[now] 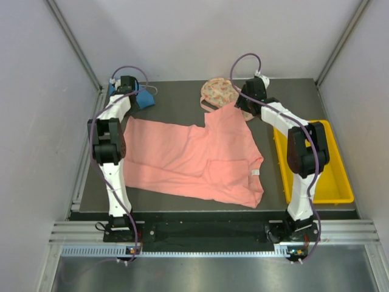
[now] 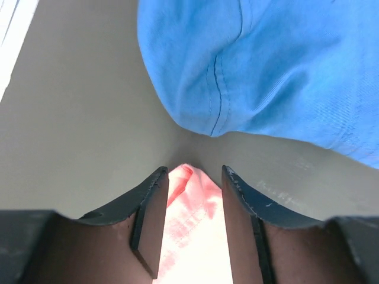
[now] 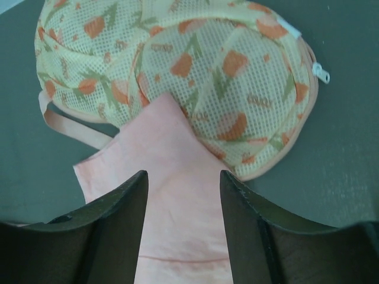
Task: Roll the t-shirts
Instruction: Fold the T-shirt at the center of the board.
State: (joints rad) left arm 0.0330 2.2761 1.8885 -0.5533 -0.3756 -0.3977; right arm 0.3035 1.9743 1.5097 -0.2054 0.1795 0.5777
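Nearest us, the salmon-pink t-shirt (image 1: pixel 188 161) lies spread across the table (image 1: pixel 176 103), near hem rumpled, white neck label (image 1: pixel 255 173) showing on the right. Up at its far edge the left gripper (image 2: pixel 195 171) stands released, pink cloth bunched between its parted jaws, just short of the blue cloth bundle (image 2: pixel 266 65). The right gripper (image 3: pixel 183 174) is likewise unclenched over the far corner, which laps onto the floral mesh piece (image 3: pixel 195 65). My call: draw that corner clear and flatten the wrinkles before rolling evenly.
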